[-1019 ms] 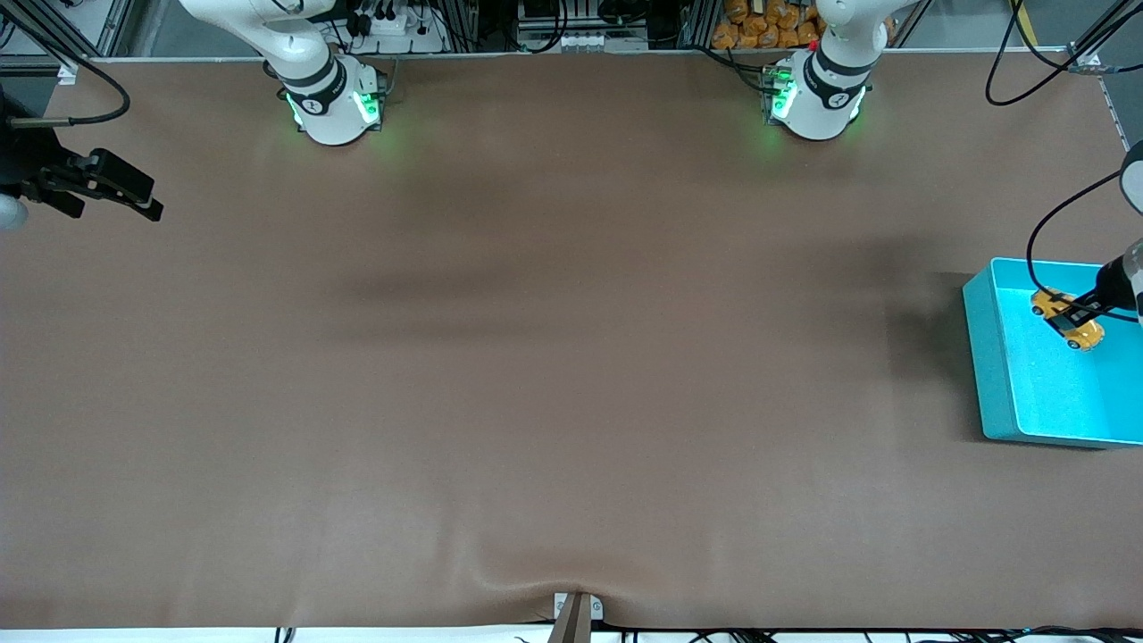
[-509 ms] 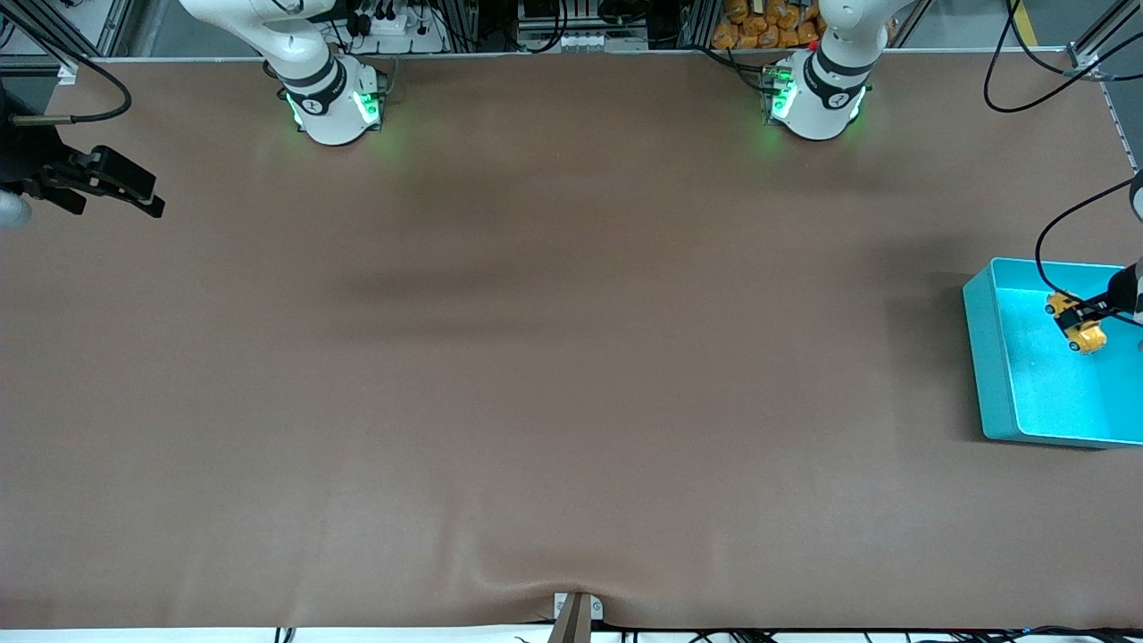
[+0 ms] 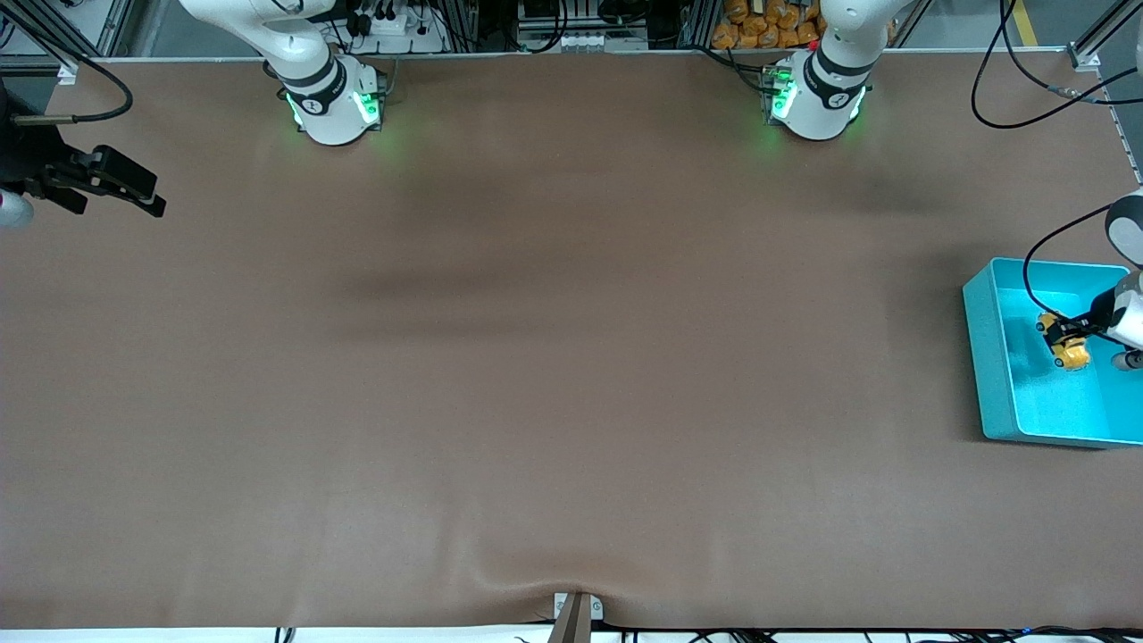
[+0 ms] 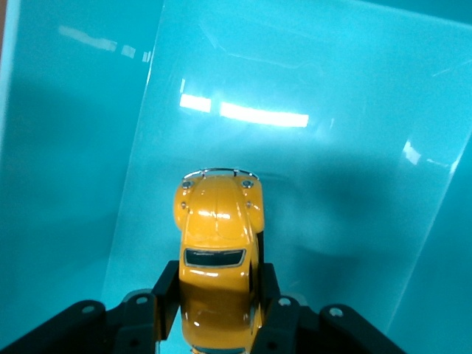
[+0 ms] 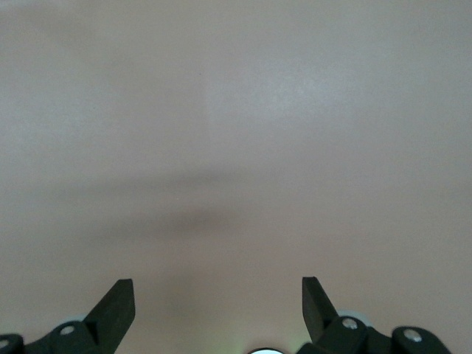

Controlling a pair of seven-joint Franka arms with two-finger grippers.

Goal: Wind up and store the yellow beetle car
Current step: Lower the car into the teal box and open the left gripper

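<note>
Held over the bin (image 3: 982,357) at the left arm's end of the table: the car (image 3: 1067,344), pinched across its body by the left gripper (image 3: 1064,332), nose pointing away from the wrist. In the left wrist view, car (image 4: 217,258) framed between the two dark fingers (image 4: 166,295) of the left gripper (image 4: 216,310), pressed tight on its sides, turquoise floor and walls (image 4: 66,147) all around. Whether wheels touch the floor or hang just above it: cannot tell from these views.

At the right arm's end, waiting: right gripper (image 3: 107,183), high over bare table (image 3: 536,357), nothing near it. In the right wrist view, fingers (image 5: 114,306) of the right gripper (image 5: 217,310) spread wide, only brown tabletop (image 5: 236,110) below.

Judged late in the task: no sign here of winding under way, car already inside the bin's walls, so storing looks nearly done. Left to do, by the look of it: set the car down on the floor, release the pinch, lift clear without dragging the toy along. Small risk: a wound toy rolling into the wall once freed.
</note>
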